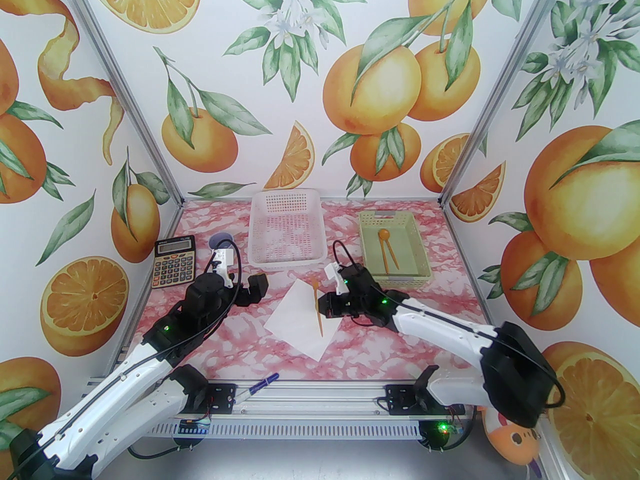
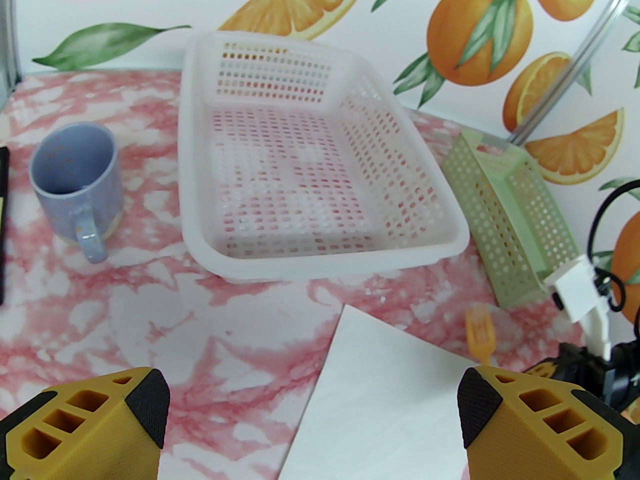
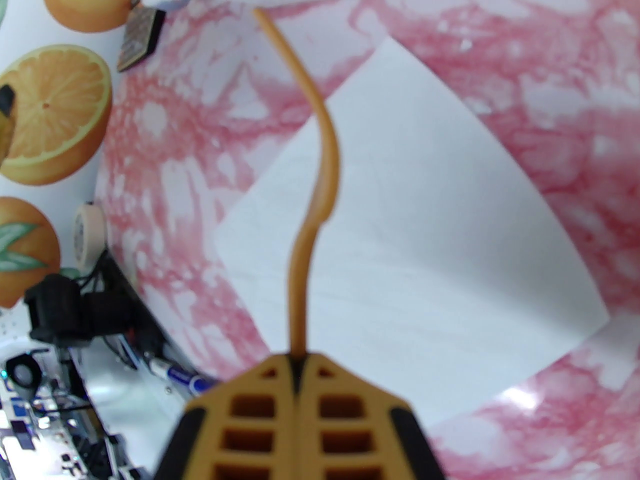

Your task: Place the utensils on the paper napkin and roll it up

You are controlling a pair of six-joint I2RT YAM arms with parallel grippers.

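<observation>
The white paper napkin (image 1: 295, 325) lies flat mid-table, turned like a diamond. My right gripper (image 1: 324, 313) is shut on an orange fork (image 1: 316, 300) and holds it just over the napkin's right part. In the right wrist view the fork (image 3: 325, 168) runs from the closed fingertips (image 3: 298, 363) across the napkin (image 3: 425, 228) toward the white basket. An orange spoon (image 1: 385, 248) lies inside the green basket (image 1: 420, 255), with a second thin orange stick beside it. My left gripper (image 1: 252, 288) is open at the napkin's left corner (image 2: 380, 393), and the fork's tines (image 2: 480, 335) show past its right finger.
A white perforated basket (image 1: 287, 228) stands at the back centre. A calculator (image 1: 173, 263) and a blue mug (image 2: 75, 178) sit at the back left. A blue pen (image 1: 257, 385) lies on the near rail, and a tape roll (image 3: 87, 230) sits at the table's edge.
</observation>
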